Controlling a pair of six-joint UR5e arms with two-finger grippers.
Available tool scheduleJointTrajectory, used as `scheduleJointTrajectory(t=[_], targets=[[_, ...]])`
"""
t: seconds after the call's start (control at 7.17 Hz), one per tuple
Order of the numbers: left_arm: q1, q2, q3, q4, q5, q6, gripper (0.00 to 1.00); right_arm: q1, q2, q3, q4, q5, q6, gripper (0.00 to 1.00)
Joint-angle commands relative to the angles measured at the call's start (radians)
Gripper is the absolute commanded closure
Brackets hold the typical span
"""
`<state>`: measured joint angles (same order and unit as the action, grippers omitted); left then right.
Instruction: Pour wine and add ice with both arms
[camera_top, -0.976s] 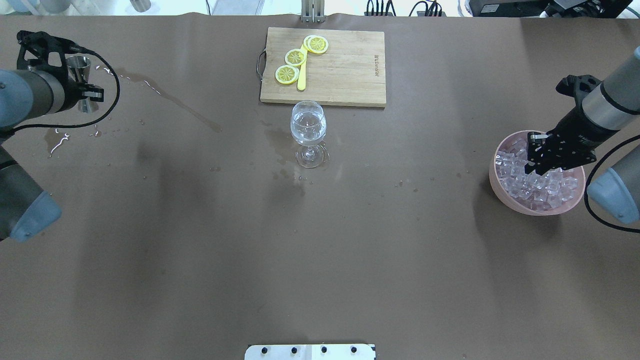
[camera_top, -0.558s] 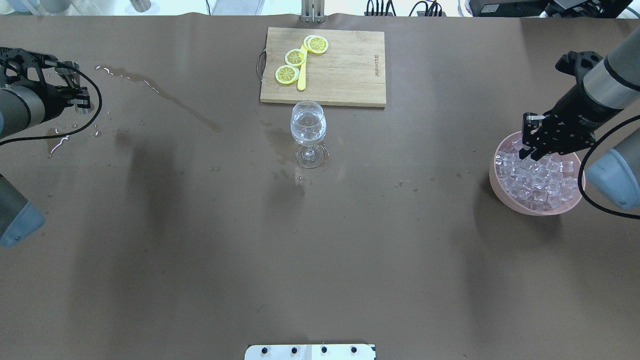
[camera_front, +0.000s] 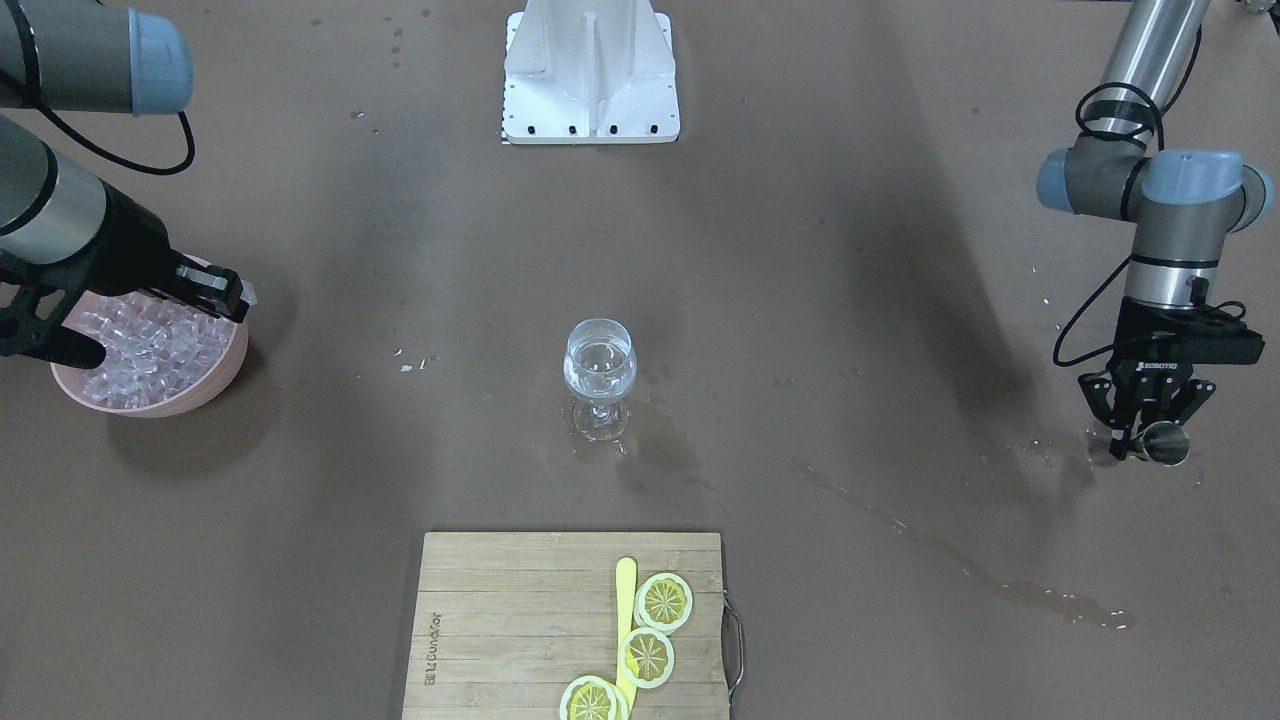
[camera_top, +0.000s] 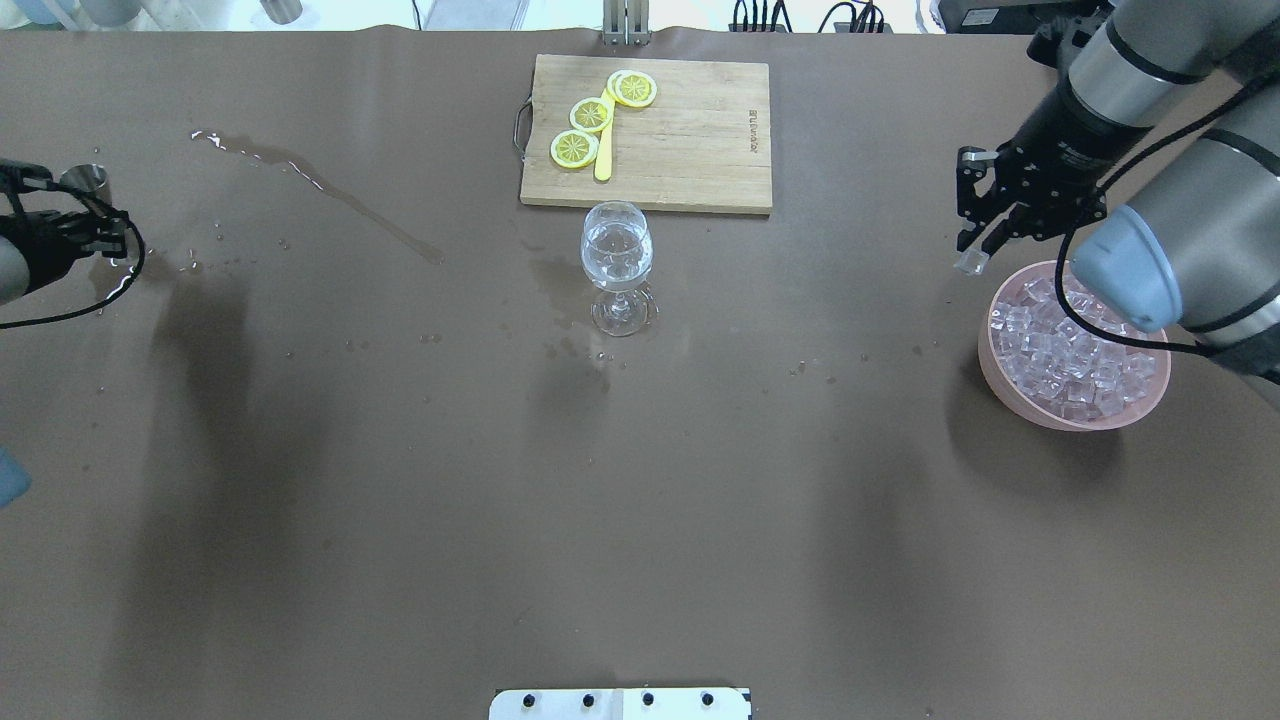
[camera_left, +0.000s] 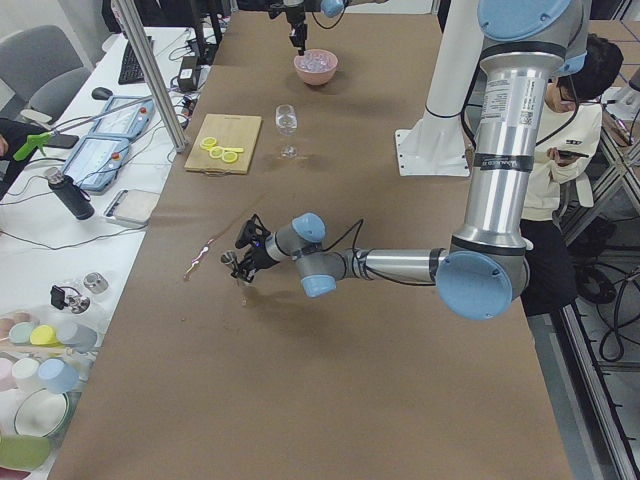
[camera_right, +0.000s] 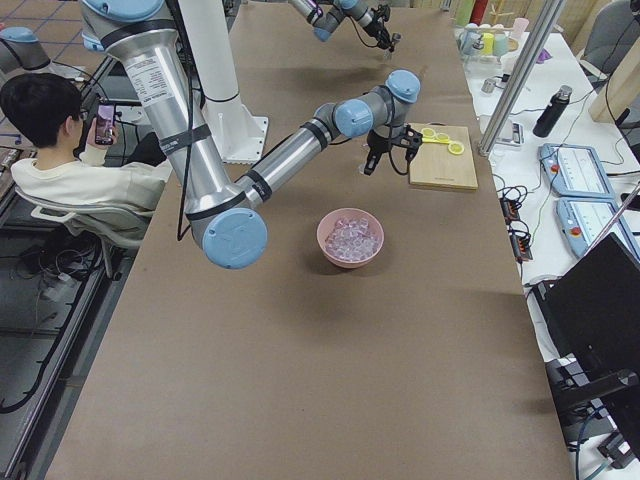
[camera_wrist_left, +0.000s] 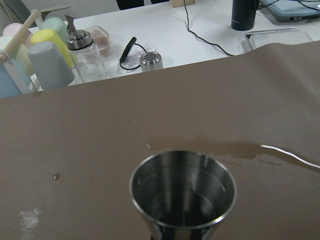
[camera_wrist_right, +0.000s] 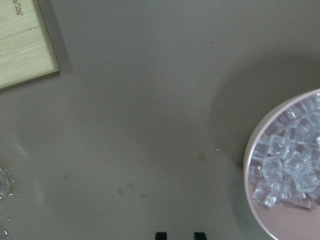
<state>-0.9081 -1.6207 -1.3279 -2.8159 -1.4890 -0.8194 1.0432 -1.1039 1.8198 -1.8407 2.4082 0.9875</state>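
Fig.: two-arm table, viewed from behind the robot. Right gripper (camera_top: 972, 246): jaws almost shut, pinching one ice cube (camera_top: 968, 263) at the fingertips. The cube is held in the air near the left rim of the pink bowl (camera_top: 1000, 385), not touching it. Remaining ice (camera_top: 1070, 350) is heaped in that bowl at the table's right end. Wine glass (camera_top: 617, 262) stands upright at table ctr, just on the near side of the cutting board (camera_top: 690, 150). The wine (camera_top: 617, 252), clear, part-fills its bowl. Lemon slices (camera_top: 590, 114) & a yellow stick (camera_top: 603, 158) lie on the board's left part. Left gripper (camera_front: 1142, 436) is at the table's far-left end, slanting down, w/ fingers closed on a steel jigger (camera_front: 1166, 443), mouth up. Cannot tell whether the jigger's base touches the table. A wet streak (camera_top: 330, 195) runs btwn jigger & glass.
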Motion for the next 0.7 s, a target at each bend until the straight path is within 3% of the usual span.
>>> scheduleJointTrajectory(t=[0.0,0.56], targets=[[0.0,0.083,0.047,-0.149,0.013,-0.039,1.0,-0.005,0.138,-0.11,0.0,-0.003,0.071,1.0],[0.003,0.073,0.067,-0.2,0.044,-0.061,1.0,-0.014,0.292,-0.275,0.153,-0.003,0.242,1.0]])
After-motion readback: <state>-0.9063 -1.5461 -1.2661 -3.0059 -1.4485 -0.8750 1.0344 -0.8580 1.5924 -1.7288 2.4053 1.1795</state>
